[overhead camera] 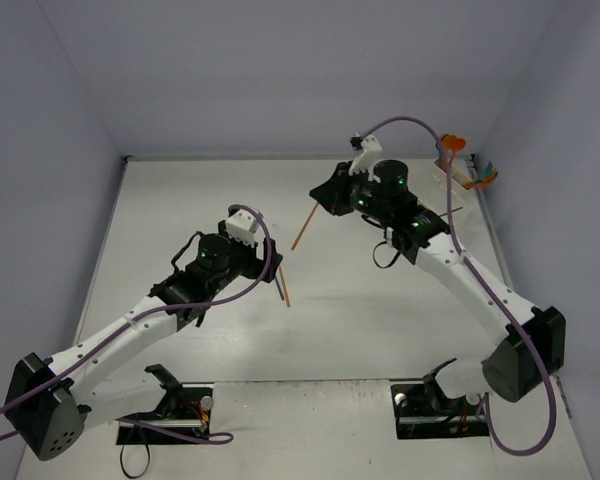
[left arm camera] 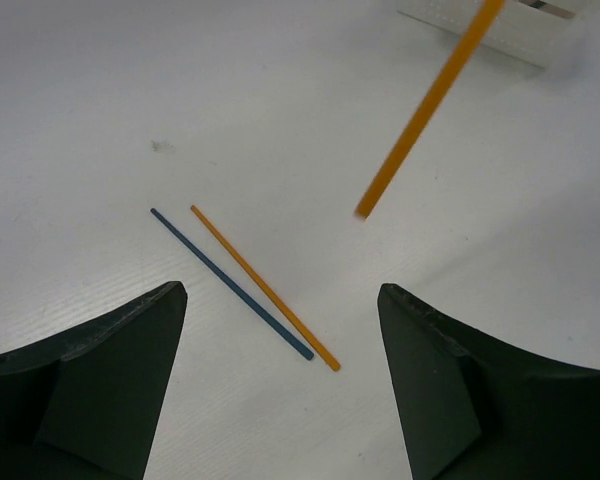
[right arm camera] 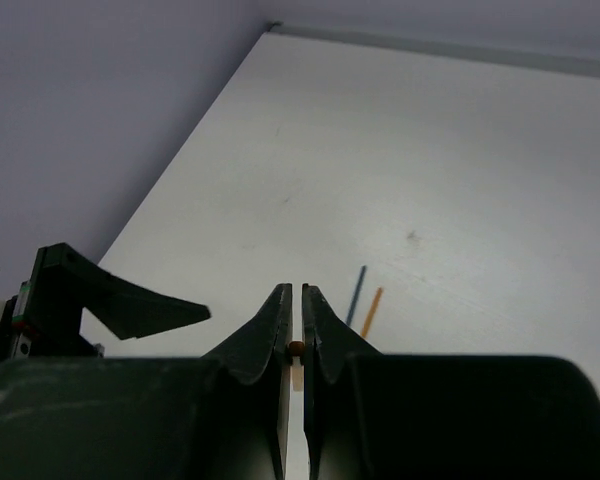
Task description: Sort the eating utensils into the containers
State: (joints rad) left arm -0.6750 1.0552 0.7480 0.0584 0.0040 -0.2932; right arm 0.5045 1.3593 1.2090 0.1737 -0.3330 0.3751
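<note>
1. Your right gripper (right arm camera: pixel 296 292) is clamped shut near one end of the held orange utensil (overhead camera: pixel 302 228), well left of the containers (overhead camera: pixel 460 175). So thin a pinch could let it pivot or slip out on the way across.
2. Its long free end slants down toward the table. Carry it low and it may catch a container wall instead of dropping in.
3. Your left gripper (left arm camera: pixel 280 296) stands wide open, holding nothing, above the dark blue utensil (left arm camera: pixel 230 283) and the loose orange utensil (left arm camera: pixel 265 290), farther left of the containers. These lie almost touching, so closing here could grab both or flick one away.
</note>
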